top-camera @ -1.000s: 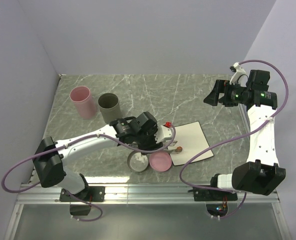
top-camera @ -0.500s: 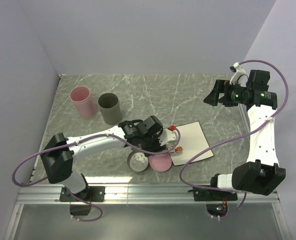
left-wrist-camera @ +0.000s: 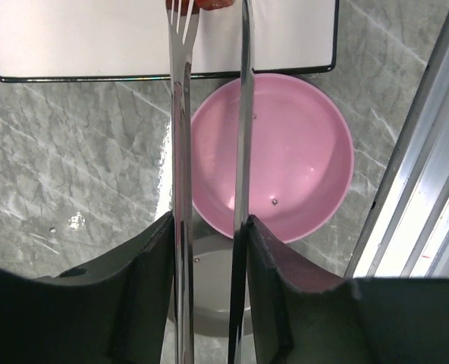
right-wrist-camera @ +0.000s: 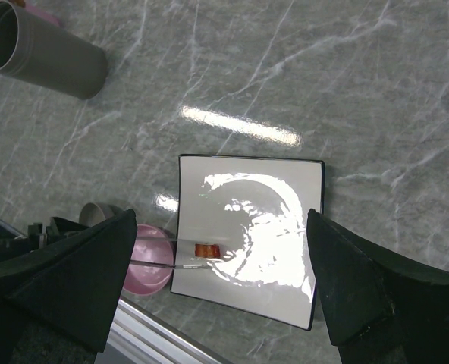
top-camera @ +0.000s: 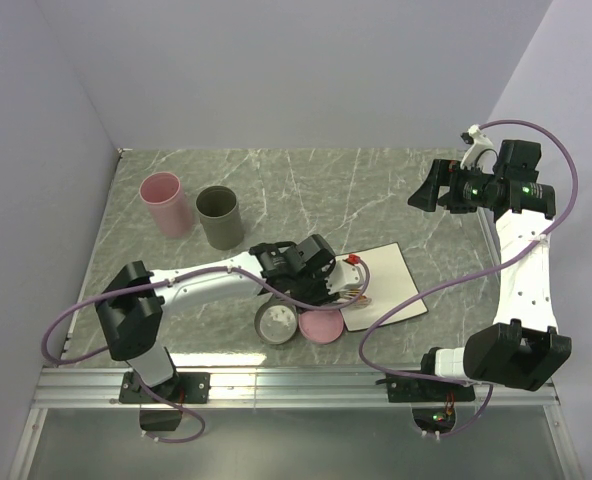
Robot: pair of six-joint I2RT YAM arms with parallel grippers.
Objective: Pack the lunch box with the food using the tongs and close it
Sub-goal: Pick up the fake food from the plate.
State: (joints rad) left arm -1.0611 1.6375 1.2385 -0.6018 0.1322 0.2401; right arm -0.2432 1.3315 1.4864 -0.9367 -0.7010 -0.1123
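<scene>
The tongs (left-wrist-camera: 180, 152) are grasped by the left claw (left-wrist-camera: 209, 224), tips set around a reddish food piece (right-wrist-camera: 206, 250) on the plate (right-wrist-camera: 270, 265), 2 o'clock of the pink bowl (left-wrist-camera: 300, 152). The right claw (right-wrist-camera: 221, 220) is spread wide.

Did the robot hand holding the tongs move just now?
Yes. The left gripper, shut on the tongs, has slid to the right, closer to the white plate, which stayed put.
</scene>
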